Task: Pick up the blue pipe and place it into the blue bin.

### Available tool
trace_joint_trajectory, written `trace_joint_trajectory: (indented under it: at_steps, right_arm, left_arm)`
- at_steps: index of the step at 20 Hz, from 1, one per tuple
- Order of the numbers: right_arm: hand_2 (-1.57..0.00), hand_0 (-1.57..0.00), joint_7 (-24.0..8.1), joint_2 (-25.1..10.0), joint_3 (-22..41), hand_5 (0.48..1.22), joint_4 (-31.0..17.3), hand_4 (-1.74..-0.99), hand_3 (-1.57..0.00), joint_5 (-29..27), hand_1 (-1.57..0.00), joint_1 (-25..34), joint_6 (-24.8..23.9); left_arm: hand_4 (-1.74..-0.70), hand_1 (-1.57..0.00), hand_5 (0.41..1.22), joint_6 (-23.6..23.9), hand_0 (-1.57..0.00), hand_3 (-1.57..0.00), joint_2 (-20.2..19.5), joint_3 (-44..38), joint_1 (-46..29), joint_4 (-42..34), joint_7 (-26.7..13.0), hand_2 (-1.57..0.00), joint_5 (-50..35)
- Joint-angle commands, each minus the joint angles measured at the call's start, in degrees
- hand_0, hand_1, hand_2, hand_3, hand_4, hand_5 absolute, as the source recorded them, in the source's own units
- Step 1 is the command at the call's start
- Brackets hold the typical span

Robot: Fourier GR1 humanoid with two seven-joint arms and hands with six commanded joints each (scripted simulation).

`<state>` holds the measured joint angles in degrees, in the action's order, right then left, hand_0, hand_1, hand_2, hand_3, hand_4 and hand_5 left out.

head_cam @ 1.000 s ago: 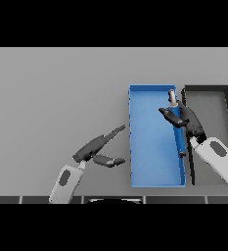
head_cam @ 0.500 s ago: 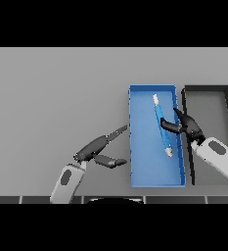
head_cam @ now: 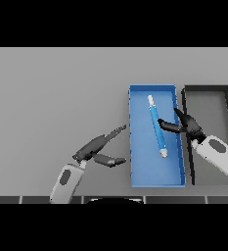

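The blue pipe [head_cam: 157, 126], with pale ends, lies flat on the floor of the blue bin [head_cam: 140, 171], running lengthwise and slightly slanted. My right hand [head_cam: 188, 126] hovers over the bin's right wall, fingers spread and relaxed, just right of the pipe and holding nothing. My left hand [head_cam: 97, 150] rests open over the table to the left of the bin, fingers pointing toward it.
A black bin [head_cam: 207, 90] stands directly to the right of the blue one, its walls touching or nearly so. My right forearm [head_cam: 220, 156] crosses its near part. Grey table [head_cam: 52, 98] stretches to the left and back.
The right hand let go of the pipe, which dropped and now lies flat in the blue bin. That hand has stayed about where it was. The left hand barely moved.
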<state>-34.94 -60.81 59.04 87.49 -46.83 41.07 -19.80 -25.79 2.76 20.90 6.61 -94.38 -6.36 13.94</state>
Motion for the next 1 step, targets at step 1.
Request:
trace_joint_trajectory:
  at_steps: [1]
  right_arm:
    - [-0.01, -0.01, 0.01, 0.29, 0.10, 0.643, 0.20, -1.022, 0.00, -0.44, -0.01, 0.00, -0.32]
  left_arm:
    - [-0.88, 0.00, 0.431, -0.12, 0.00, 0.00, -0.34, -0.25, 0.19, 0.28, 0.37, 0.00, -0.01]
